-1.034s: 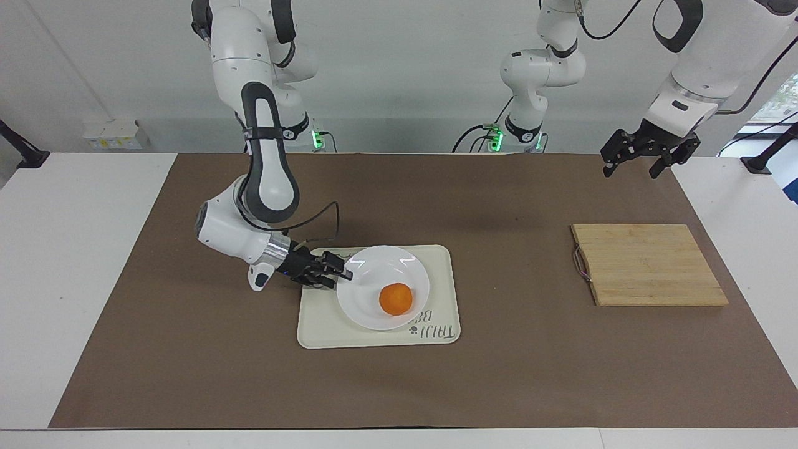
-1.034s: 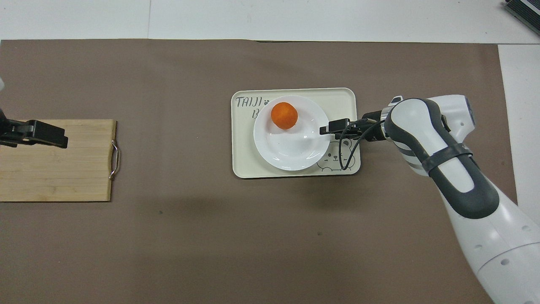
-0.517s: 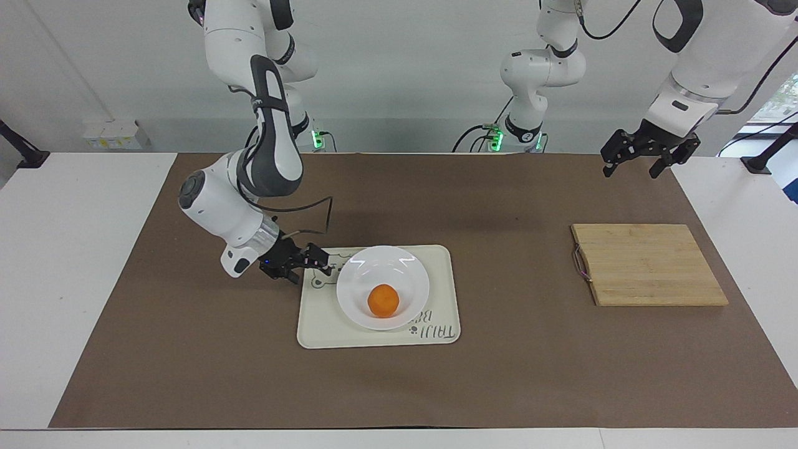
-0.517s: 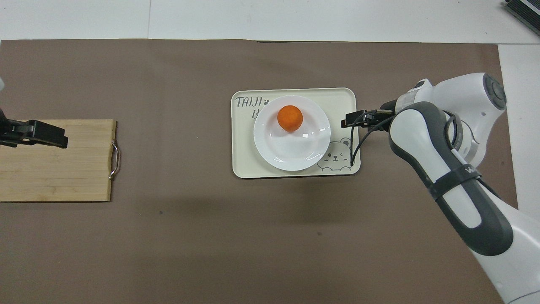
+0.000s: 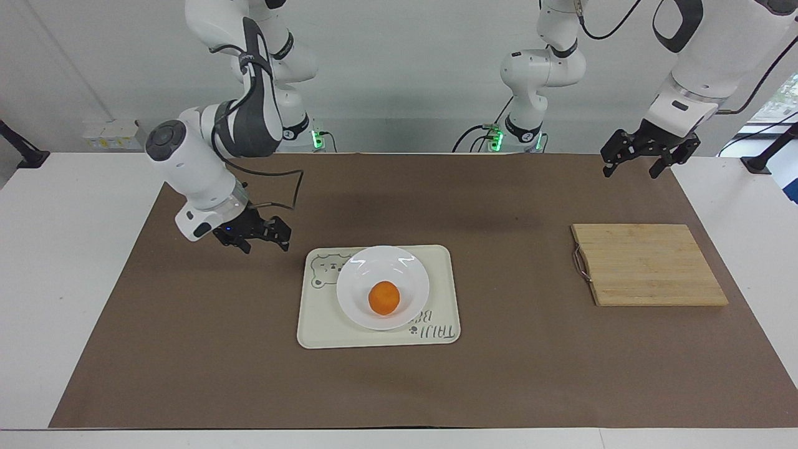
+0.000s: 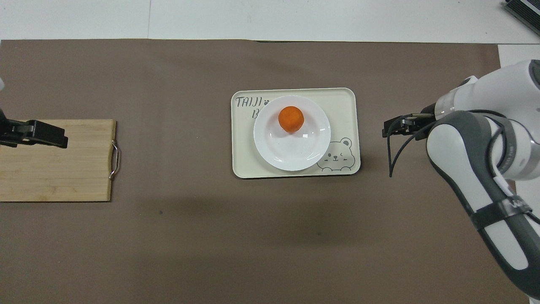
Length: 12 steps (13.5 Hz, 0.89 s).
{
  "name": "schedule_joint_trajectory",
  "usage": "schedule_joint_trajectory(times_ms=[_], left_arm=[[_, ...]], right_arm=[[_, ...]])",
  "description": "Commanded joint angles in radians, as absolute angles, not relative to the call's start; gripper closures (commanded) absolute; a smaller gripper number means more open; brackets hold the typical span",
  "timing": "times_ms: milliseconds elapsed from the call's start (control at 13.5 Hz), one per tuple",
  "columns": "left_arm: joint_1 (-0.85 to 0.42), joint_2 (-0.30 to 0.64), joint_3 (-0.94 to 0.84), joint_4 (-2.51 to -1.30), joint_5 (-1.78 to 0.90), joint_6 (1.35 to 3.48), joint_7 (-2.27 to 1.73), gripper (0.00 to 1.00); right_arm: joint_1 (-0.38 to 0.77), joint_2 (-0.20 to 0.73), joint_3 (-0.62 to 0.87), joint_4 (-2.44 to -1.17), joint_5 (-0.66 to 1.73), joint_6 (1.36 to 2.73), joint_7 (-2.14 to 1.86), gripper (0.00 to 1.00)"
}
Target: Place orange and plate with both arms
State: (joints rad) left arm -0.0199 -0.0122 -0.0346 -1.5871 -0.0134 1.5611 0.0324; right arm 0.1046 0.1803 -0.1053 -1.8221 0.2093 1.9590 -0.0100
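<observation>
Orange [image 5: 383, 297]: I see one small round fruit lying in the plate, on the part of its well farther from the robots.
Plate [image 5: 411, 272]: white, glossy, shallow; it sits flat on the tray and covers most of the tray's middle, with part of the lettering hidden under its rim.
Tray [image 5: 445, 262]: cream, rectangular, with a bear drawing at the corner nearest the right arm's base; it lies at mid-desk on the mat.
Mat [image 5: 499, 380]: brown sheet covering most of the desk [image 5: 56, 249], whose white top shows at both ends.
Right pincer [image 5: 267, 237]: I have it up over bare mat, beside the tray toward the right arm's end and apart from it; fingers spread wide, holding nothing. A black cable loops from its wrist.
Left pincer [image 5: 631, 165]: raised above the desk at the left arm's end, waiting; from overhead it overlaps the board. Fingers look spread and empty, though I read them only roughly at this distance.
Cutting board [image 5: 648, 264]: bamboo, flat on the mat toward the left arm's end, well apart from the tray, with a metal handle on the edge facing the tray.
</observation>
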Motion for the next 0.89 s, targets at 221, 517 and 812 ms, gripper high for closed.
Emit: schedule_joint_trajectory(times_ms=[221,517,812], left_arm=[[-0.021,-0.006,-0.032,-1.575,-0.006,1.562,0.044,0.00],[-0.021,-0.006,-0.032,-1.575,-0.006,1.562,0.044,0.00],[-0.020,-0.006,-0.032,-1.575,-0.006,1.562,0.044,0.00]], right_arm=[[0.023,0.051,-0.098,-1.833,0.063,1.905,0.008,0.00],[0.020,0.005,-0.103,-1.734,0.048,1.778,0.012,0.00],[0.020,-0.003,-0.110,-1.579,0.034,1.574,0.012,0.00]])
